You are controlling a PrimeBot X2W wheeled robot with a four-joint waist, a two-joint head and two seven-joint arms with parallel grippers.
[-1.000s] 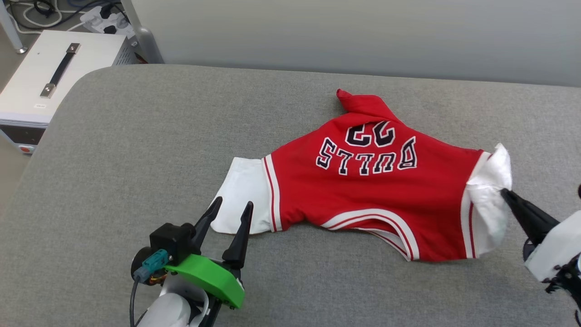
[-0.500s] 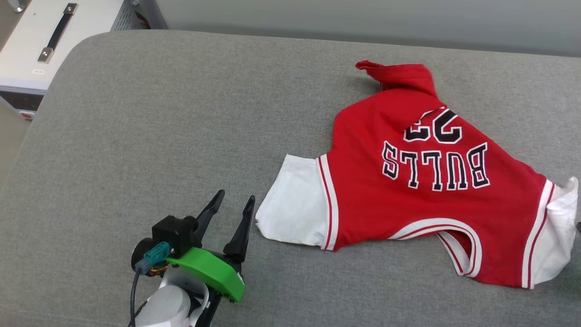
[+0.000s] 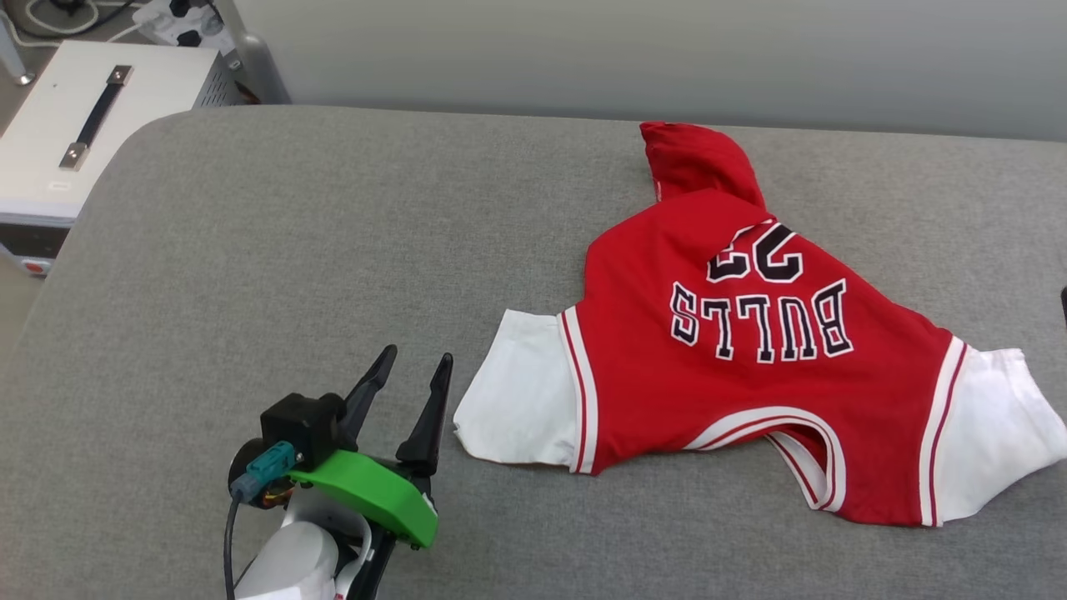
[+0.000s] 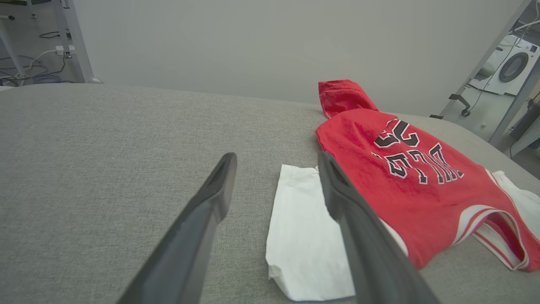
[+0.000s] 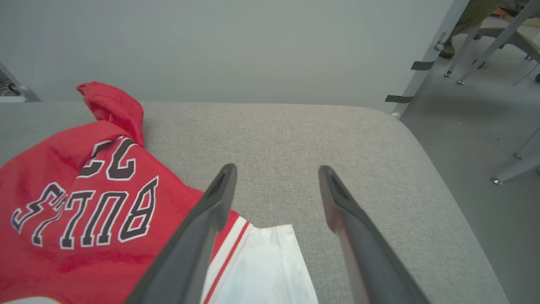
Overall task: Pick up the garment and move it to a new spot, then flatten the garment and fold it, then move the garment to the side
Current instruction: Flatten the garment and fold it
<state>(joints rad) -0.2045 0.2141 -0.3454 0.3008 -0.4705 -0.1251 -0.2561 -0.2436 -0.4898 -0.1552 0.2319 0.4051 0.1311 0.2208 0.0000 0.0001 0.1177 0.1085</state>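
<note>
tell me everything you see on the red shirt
The garment is a thin bright red short-sleeved shirt with white sleeves, red-and-white stripe trim and dark, white-edged BULLS 22 lettering, upside down in the head view. It lies spread but rumpled on the grey cushioned surface, one red end bunched up at the far side. The left gripper and right gripper are open; nothing grips it.

A grey fabric-covered surface [image 3: 250,250] with rounded corners is seen, and the garment [image 3: 750,392] is laid directly on its right half. The red body is spread out with some rumples, a white sleeve is stretched flat to each side, and a red end is bunched toward the far edge.
</note>
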